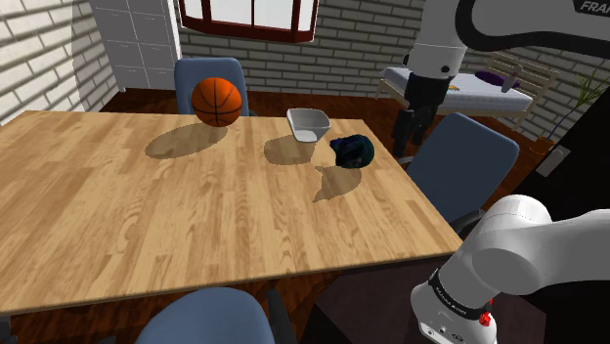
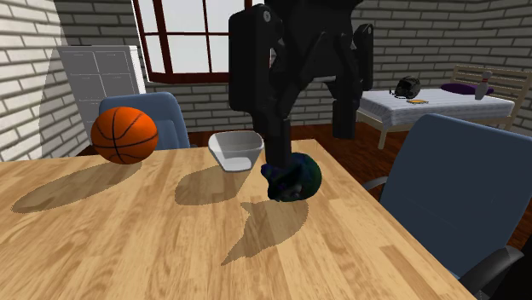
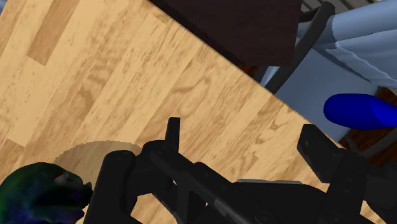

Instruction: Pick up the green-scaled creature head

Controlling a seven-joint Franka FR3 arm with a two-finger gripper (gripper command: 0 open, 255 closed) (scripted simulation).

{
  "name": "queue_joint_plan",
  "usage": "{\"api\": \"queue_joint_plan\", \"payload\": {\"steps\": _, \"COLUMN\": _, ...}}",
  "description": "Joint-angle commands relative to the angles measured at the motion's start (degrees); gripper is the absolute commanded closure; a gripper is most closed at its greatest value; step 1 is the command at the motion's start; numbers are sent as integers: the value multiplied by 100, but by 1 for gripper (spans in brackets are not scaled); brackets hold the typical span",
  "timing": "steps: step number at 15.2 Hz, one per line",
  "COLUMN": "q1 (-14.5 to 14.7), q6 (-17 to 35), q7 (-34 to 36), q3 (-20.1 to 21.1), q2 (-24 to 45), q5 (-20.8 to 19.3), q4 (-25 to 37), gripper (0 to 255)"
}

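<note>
A brick-walled room with a window holds a wooden surface [image 1: 147, 215] with blue chairs [image 1: 459, 156] around it. In the shoulder view, a basketball [image 1: 216, 101] stands at 9 o'clock of a white bowl [image 1: 307, 123]. The dark green-scaled creature head [image 1: 352, 150] sits at 4 o'clock of that bowl, near the surface's edge. The black claw [image 1: 404, 132] hangs at 2 o'clock of the head, spread wide and clasping nothing. In the wrist view the head lies outside one finger [image 3: 114, 184], not between the two.
</note>
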Motion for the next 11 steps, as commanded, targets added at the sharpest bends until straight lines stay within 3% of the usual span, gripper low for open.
{"api": "queue_joint_plan", "payload": {"steps": 1, "q1": 0, "q6": 0, "q7": 0, "q3": 0, "q2": 0, "q5": 0, "q4": 0, "gripper": 0}}
{"api": "queue_joint_plan", "payload": {"steps": 11, "q1": 123, "q6": 1209, "q7": -2711, "q3": -1407, "q2": 421, "q5": -1414, "q4": -516, "gripper": 0}}
